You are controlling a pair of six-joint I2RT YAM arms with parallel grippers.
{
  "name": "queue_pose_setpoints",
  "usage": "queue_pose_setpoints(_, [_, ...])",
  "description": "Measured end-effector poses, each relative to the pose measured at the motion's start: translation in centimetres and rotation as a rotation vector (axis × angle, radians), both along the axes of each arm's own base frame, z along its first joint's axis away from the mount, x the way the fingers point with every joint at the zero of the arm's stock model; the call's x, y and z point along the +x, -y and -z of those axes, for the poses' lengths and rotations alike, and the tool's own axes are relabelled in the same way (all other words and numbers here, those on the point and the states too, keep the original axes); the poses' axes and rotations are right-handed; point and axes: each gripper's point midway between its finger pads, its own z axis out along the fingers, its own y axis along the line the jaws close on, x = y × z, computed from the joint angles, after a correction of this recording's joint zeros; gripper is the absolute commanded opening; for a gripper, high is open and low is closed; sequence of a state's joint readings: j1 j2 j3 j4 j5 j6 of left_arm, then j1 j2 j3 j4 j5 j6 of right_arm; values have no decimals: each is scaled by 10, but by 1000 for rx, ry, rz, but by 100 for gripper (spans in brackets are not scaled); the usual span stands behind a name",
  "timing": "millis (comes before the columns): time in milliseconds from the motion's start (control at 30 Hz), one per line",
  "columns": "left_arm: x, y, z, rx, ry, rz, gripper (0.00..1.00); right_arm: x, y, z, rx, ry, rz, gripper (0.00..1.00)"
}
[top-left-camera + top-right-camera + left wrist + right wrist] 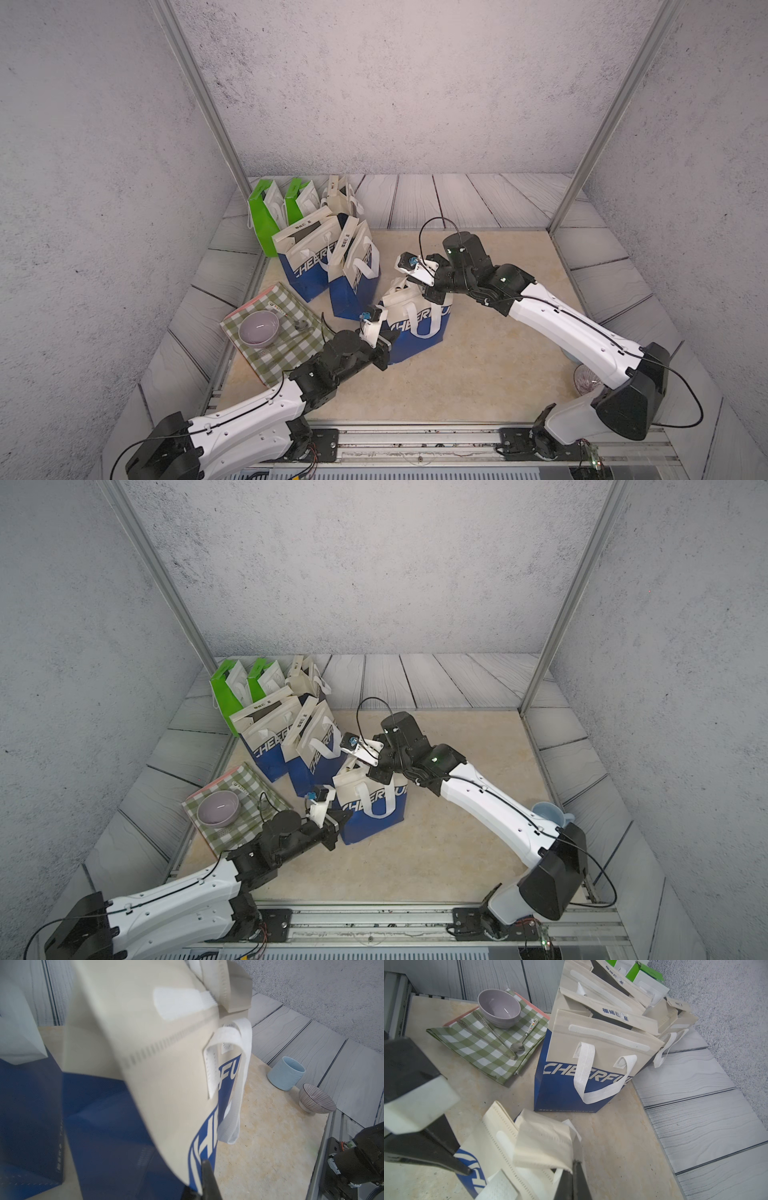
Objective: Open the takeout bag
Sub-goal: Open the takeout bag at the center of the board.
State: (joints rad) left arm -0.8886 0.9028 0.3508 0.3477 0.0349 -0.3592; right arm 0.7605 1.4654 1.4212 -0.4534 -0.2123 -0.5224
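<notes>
I am standing by the table (pixel 478 374) and watching two robot arms working on the takeout bag (pixel 419 338). The bag is standing up near the middle of the table, just in front of the other bags (pixel 316 266) that are crowding the back left corner. It is blue at the bottom and cream at the top. Its white handle (pixel 234 1109) is hanging down the front.

The left end effector (pixel 392 333) is squeezing shut on the cream cloth at the side of the bag nearest its own arm. I think it is holding the bag so it cannot slide or tip. The right end effector (pixel 574 1165) is reaching down to the bag's top from the other side. Its two fingers are pressing together on the folded cream flap (pixel 544 1142) there.

So I think the opening step is going on right now: one arm is holding and the other is gripping the flap. The top is looking bent and crumpled, and it is not wide open yet.

Next, I think the right arm needs to pull the flap up and away from the left arm, slowly, so the top comes apart. The left grip must hold firm, or the whole bag could lift or fall over.
</notes>
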Motion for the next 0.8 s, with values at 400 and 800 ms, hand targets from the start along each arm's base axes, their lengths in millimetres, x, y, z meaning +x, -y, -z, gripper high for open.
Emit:
queue_pose_setpoints(400, [-2,-1,7,15,-16,7,0,-4,3,13,67,-7,27,30])
queue_pose_setpoints(800, [-4,-1,13,29,-36,12,0,-24,3,24,107,74,-16,30])
